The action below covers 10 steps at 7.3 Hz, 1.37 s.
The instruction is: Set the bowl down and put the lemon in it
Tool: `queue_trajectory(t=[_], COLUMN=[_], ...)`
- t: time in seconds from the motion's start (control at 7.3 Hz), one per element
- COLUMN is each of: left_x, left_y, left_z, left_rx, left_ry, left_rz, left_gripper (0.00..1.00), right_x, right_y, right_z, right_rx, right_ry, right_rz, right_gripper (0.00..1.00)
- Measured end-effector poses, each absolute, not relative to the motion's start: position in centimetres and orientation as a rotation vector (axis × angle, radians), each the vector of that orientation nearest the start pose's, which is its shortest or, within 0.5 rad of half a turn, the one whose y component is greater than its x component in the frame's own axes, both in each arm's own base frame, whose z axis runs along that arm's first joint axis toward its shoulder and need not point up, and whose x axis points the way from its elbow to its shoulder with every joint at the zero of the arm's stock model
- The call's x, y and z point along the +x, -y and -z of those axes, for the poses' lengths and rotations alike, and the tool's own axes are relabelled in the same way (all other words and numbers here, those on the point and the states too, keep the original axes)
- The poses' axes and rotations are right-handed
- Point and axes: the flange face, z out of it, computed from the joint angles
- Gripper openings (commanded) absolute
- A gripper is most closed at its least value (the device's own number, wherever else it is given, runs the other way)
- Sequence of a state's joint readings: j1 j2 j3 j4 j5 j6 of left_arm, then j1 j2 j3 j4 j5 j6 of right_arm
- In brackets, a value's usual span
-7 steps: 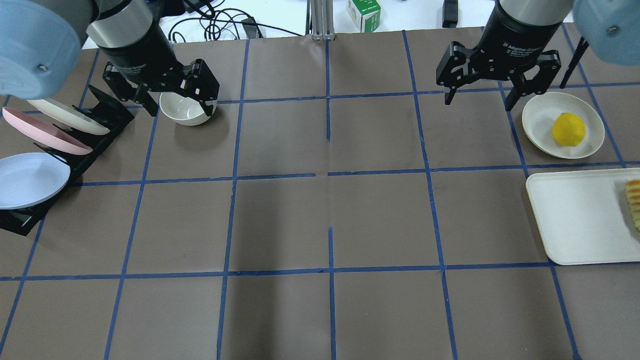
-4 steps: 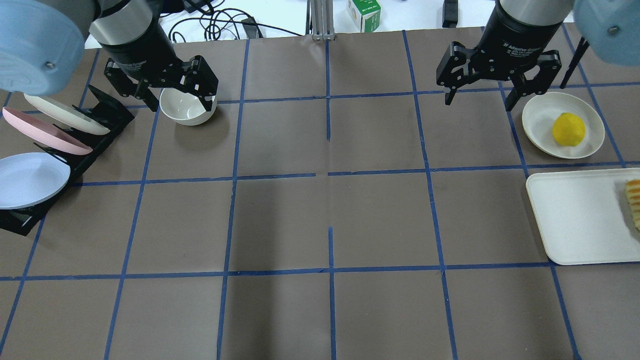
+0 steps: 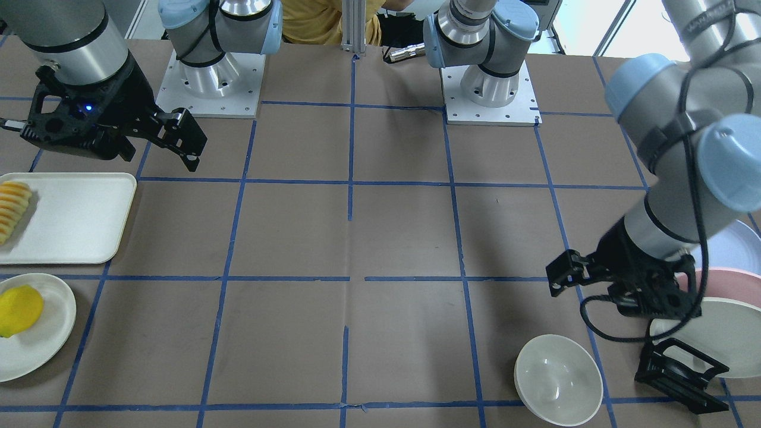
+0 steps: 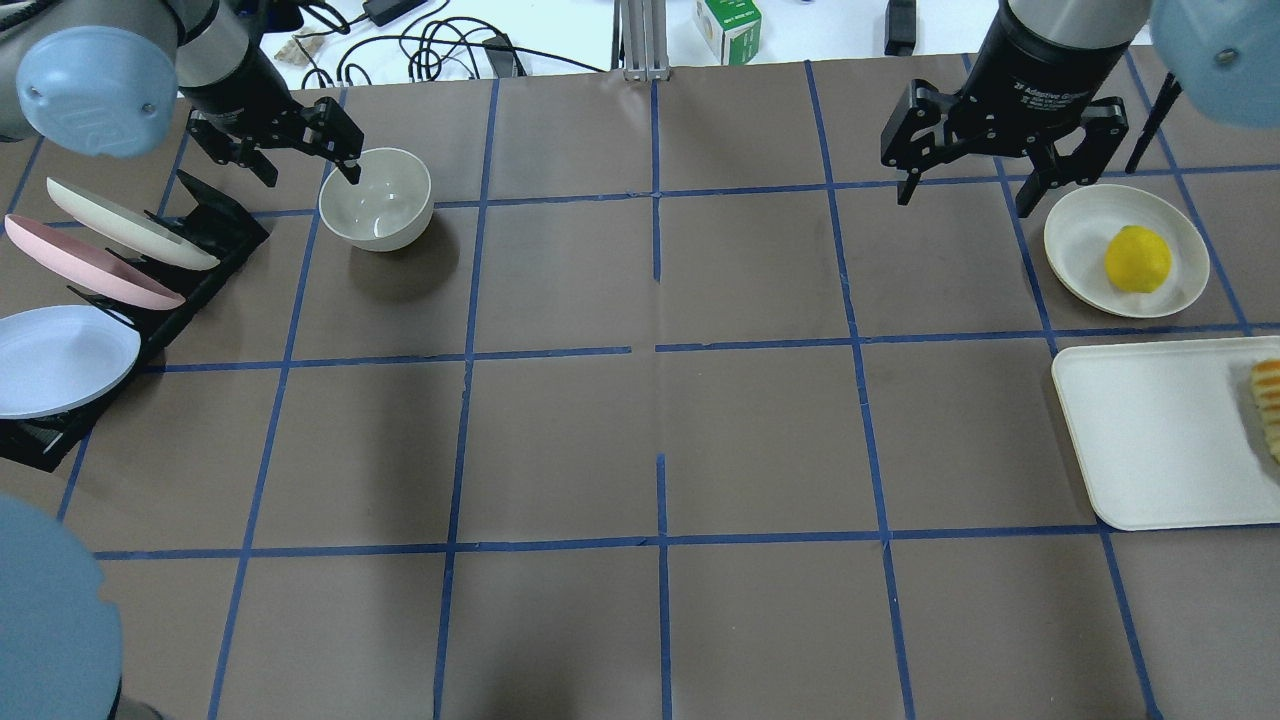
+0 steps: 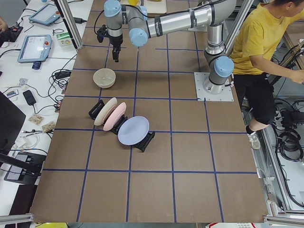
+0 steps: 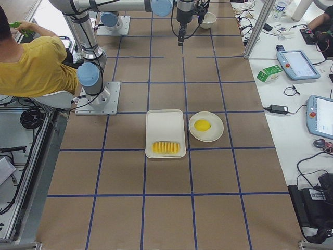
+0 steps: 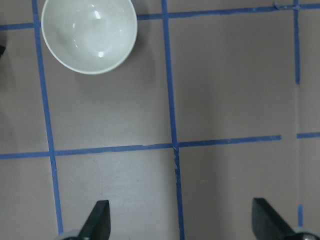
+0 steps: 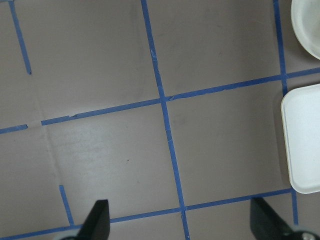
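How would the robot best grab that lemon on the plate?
Probably straight down from above, pinching the lemon across its rounded middle rather than its tapered ends, which would likely slip. It lies alone on a shallow plate with its top and sides exposed, so nothing blocks a vertical approach. The right gripper, open and nearest, looks best placed.

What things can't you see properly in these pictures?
Bread roll: the overhead view's right edge cuts it off.
Round plate: the front-facing view's left edge cuts it.
Pink plate: partly behind the left arm, front-facing view.
Bowl: too small for detail in the exterior right view.
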State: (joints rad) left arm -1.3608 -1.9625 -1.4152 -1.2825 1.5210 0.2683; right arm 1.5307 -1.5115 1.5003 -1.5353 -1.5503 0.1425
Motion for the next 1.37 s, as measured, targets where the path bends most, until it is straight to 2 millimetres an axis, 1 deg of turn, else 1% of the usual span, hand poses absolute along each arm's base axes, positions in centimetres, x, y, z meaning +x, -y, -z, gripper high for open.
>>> queue_trajectory(t=[0.14, 0.27, 0.41, 0.55, 0.68, 0.82, 0.96, 1.1, 1.23, 1.37], left_x=[2.3, 3.6, 4.3, 4.7, 5.2, 5.7, 5.8, 5.9, 5.9, 5.8], left_y=[68.3, 70.1, 71.6, 72.6, 73.4, 73.9, 74.2, 74.1, 74.1, 74.1], left_z=[-34.2, -31.1, -28.0, -25.6, -23.8, -22.3, -21.6, -21.2, -20.9, -20.9], left_rx=[0.101, 0.102, 0.11, 0.118, 0.117, 0.099, 0.079, 0.067, 0.062, 0.06], left_ry=[-3.178, -3.177, -3.173, -3.171, -3.169, -3.17, -3.174, -3.178, -3.188, -3.199], left_rz=[0.08, 0.08, 0.092, 0.097, 0.107, 0.109, 0.105, 0.096, 0.088, 0.09], left_gripper=[1.0, 1.0, 1.0, 0.96, 0.57, 0.22, 0.18, 0.0, 0.0, 0.0], right_x=[10.2, 7.6, 4.0, 0.7, -2.7, -7.1, -11.3, -14.9, -17.4, -18.7], right_y=[53.0, 54.5, 56.2, 57.8, 59.5, 60.9, 62.1, 63.6, 64.5, 65.1], right_z=[-48.1, -47.0, -45.5, -43.6, -41.3, -38.7, -35.3, -31.8, -29.1, -27.1], right_rx=[0.318, 0.387, 0.469, 0.475, 0.419, 0.361, 0.308, 0.283, 0.272, 0.258], right_ry=[-3.105, -3.094, -3.079, -3.079, -3.093, -3.104, -3.106, -3.116, -3.128, -3.133], right_rz=[-0.041, -0.041, -0.048, -0.042, -0.035, -0.034, -0.038, 0.0, 0.048, 0.061], right_gripper=[1.0, 1.0, 1.0, 1.0, 1.0, 1.0, 1.0, 1.0, 1.0, 1.0])
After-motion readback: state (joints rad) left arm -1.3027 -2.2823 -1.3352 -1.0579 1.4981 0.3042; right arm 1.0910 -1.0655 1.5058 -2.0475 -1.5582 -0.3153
